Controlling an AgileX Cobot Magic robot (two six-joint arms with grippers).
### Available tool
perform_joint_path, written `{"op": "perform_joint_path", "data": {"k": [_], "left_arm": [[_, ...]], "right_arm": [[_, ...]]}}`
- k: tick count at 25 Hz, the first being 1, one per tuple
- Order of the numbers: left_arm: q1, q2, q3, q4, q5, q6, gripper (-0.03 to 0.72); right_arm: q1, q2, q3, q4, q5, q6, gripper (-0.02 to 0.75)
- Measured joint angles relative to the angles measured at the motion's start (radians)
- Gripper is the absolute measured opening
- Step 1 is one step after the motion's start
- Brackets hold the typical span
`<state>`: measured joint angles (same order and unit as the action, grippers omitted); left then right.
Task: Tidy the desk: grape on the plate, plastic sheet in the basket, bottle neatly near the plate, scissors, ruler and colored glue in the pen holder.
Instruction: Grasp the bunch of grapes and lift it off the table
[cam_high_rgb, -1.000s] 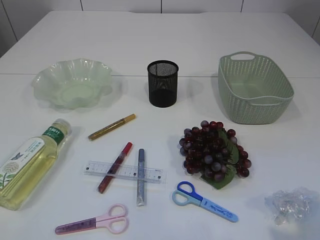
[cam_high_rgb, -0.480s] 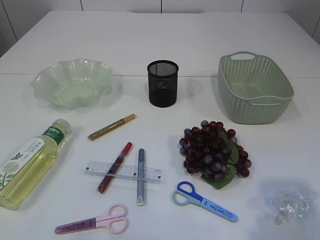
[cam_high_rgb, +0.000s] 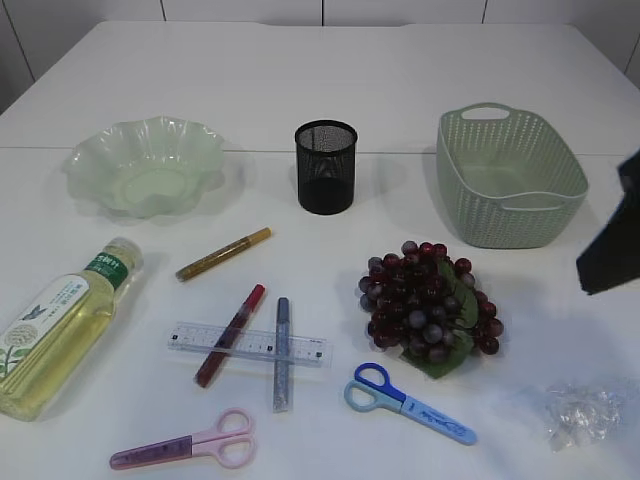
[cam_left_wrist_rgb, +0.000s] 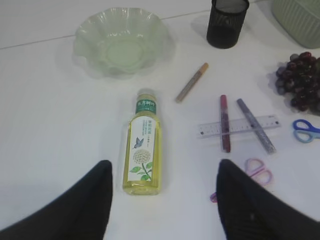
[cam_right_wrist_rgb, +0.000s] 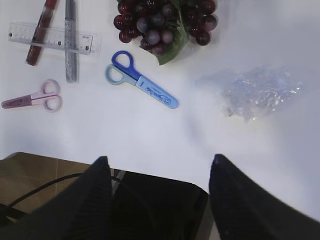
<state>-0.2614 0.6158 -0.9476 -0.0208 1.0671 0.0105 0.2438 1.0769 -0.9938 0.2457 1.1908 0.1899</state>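
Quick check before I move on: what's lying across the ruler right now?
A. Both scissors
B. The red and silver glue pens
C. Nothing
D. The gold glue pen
B: the red pen and silver pen both cross the ruler; the gold pen lies apart, nearer the pen holder.

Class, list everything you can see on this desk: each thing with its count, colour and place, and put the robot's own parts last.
plate: 1, pale green, back left
pen holder: 1, black, back centre
basket: 1, green, back right
bottle: 1, yellowish, lying front left
glue pens: 3, gold, red, silver; red and silver cross the ruler
ruler: 1, clear, front centre
scissors: 2, blue, pink, front
grape: 1 bunch, dark red, centre right
plastic sheet: 1, clear, front right
left gripper: open
right gripper: open
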Motion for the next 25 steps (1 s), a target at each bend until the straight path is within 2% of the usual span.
{"op": "perform_joint_path", "data": {"k": [9,14,18,25], "left_arm": [[0.000,0.295,-0.161,0.000,0.135,0.000,0.492],[0.000,0.359,-0.165,0.000,0.144,0.000,0.492],[0.000,0.362,-0.165,0.000,0.146,0.000,0.492],[0.000,0.362,-0.165,0.000,0.148,0.000,0.496]], "right_arm": [[0.000,0.285,-0.178,0.086,-0.033,0.005,0.484],[0.050,0.430,-0.293,0.090,-0.033,-0.001,0.498],[0.100,0.554,-0.401,0.090,-0.036,-0.003,0.561],[0.111,0.764,-0.560,0.090,-0.031,0.016,0.594]]}}
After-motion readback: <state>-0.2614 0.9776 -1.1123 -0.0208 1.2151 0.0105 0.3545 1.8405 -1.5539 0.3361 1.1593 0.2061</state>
